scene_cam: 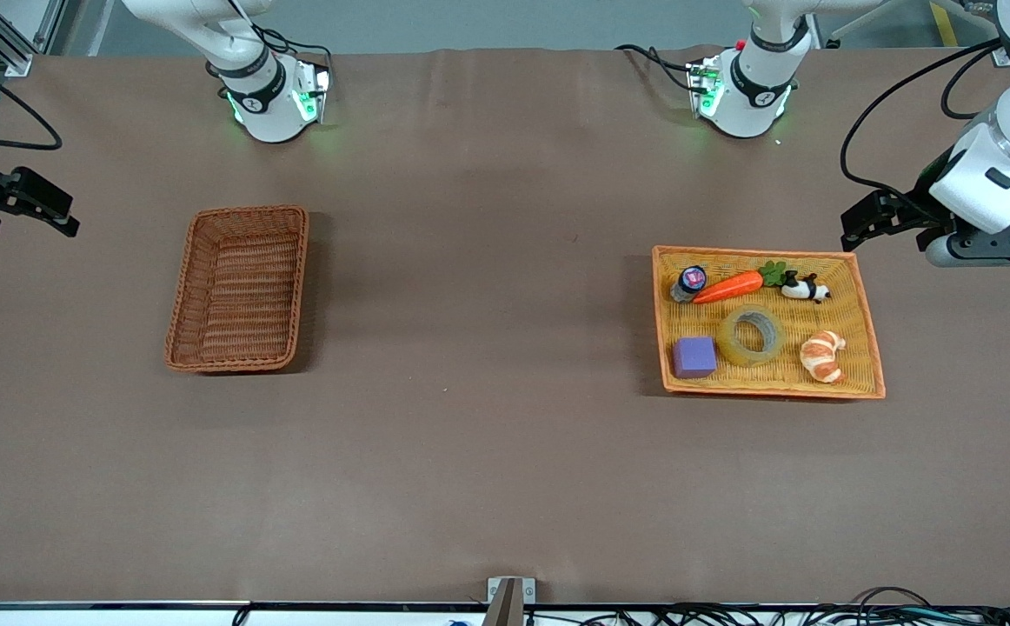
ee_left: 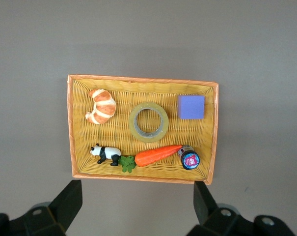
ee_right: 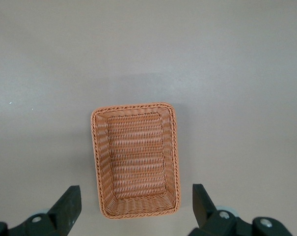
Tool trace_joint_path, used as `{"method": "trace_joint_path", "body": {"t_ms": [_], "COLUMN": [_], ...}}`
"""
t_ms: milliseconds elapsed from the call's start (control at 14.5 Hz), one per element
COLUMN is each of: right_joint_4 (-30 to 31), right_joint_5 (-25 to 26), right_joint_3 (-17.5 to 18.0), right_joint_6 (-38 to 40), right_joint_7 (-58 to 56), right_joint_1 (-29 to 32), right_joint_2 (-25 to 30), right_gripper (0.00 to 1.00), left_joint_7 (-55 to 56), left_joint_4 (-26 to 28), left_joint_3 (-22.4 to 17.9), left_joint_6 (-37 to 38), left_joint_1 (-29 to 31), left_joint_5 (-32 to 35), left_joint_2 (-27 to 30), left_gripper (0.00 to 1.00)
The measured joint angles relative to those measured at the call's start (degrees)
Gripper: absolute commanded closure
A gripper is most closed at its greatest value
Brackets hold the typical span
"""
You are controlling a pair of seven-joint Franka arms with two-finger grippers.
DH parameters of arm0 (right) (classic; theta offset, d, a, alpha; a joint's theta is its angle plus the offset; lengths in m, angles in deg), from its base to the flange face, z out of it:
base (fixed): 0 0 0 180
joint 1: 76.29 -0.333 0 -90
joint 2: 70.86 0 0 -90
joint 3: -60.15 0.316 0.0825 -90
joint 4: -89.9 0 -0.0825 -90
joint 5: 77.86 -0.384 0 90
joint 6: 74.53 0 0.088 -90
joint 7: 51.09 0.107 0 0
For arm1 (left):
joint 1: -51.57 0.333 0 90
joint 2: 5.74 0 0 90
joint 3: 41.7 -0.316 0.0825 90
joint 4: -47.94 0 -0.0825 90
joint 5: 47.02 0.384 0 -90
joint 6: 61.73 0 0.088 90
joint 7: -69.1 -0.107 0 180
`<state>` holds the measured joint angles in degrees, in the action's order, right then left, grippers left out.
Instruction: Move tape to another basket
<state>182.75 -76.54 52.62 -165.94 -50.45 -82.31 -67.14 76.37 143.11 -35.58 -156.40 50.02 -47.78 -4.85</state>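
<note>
The tape (scene_cam: 750, 336), a yellowish translucent ring, lies flat in the middle of the shallow orange-yellow tray (scene_cam: 853, 257) toward the left arm's end of the table. It also shows in the left wrist view (ee_left: 148, 122). The dark reddish-brown basket (scene_cam: 176, 313) stands empty toward the right arm's end and shows in the right wrist view (ee_right: 133, 105). My left gripper (scene_cam: 883, 222) is open and empty, high over the table beside the tray (ee_left: 138, 78). My right gripper (scene_cam: 36, 204) is open and empty, high over the table's right-arm end, apart from the basket.
In the tray with the tape lie a purple cube (scene_cam: 694, 356), a croissant toy (scene_cam: 822, 355), a toy carrot (scene_cam: 731, 285), a small panda (scene_cam: 807, 288) and a blue-lidded jar (scene_cam: 690, 282). Cables (scene_cam: 774, 613) run along the table's edge nearest the front camera.
</note>
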Motion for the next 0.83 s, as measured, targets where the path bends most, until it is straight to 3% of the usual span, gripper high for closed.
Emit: {"method": "trace_joint_path", "body": {"t_ms": [830], "right_joint_4": [0.0], "right_joint_5": [0.0], "right_joint_3": [0.0], "right_joint_6": [0.0], "right_joint_7": [0.0], "right_joint_1": [0.0], "right_joint_2": [0.0], "right_gripper": [0.0], "left_joint_7": [0.0], "left_joint_4": [-1.9], "left_joint_3": [0.0], "left_joint_6": [0.2], "left_joint_1": [-0.1], "left_joint_5": [0.0], "left_joint_2": [0.0], "left_gripper": [0.0]}}
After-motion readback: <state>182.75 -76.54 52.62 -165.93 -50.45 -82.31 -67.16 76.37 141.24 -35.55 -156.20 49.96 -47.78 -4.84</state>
